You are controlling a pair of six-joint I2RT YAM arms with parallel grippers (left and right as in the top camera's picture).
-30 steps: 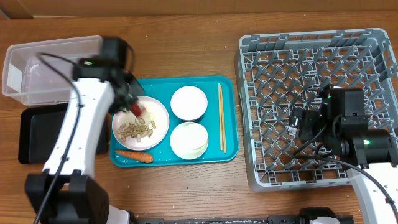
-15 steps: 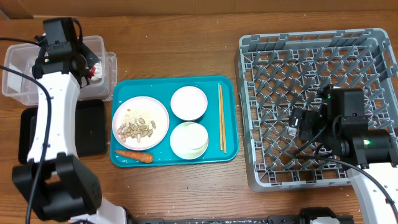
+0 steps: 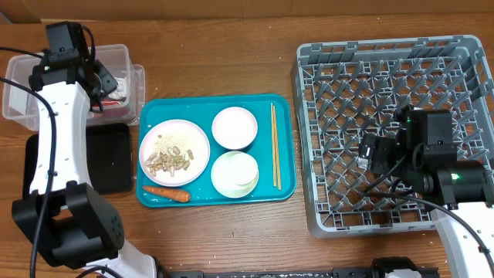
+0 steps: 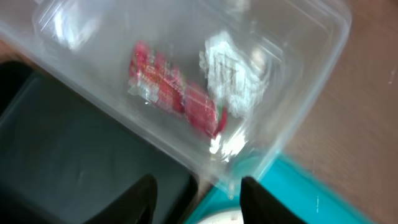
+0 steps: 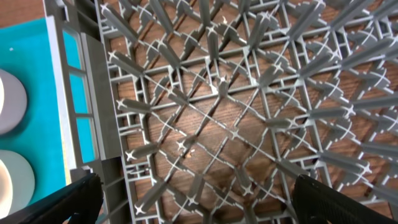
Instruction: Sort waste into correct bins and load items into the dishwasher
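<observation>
My left gripper hovers open and empty over the right end of the clear tub. In the left wrist view the open left gripper is above the tub's wall. Inside the tub lie the red wrapper and the foil ball. The black tray lies beside the tub. The white plate holds nut shells and rice. The carrot, two bowls and chopsticks are on the teal tray. My right gripper is open and empty over the grey dish rack.
The teal serving tray sits mid-table between the bins and the rack. In the right wrist view, the rack's pegs fill the frame, and the open right gripper is above them. I see no cup.
My left gripper carried the red wrapper from the plate to the clear tub and let it go; the wrapper now lies in the tub. The right arm has not moved.
</observation>
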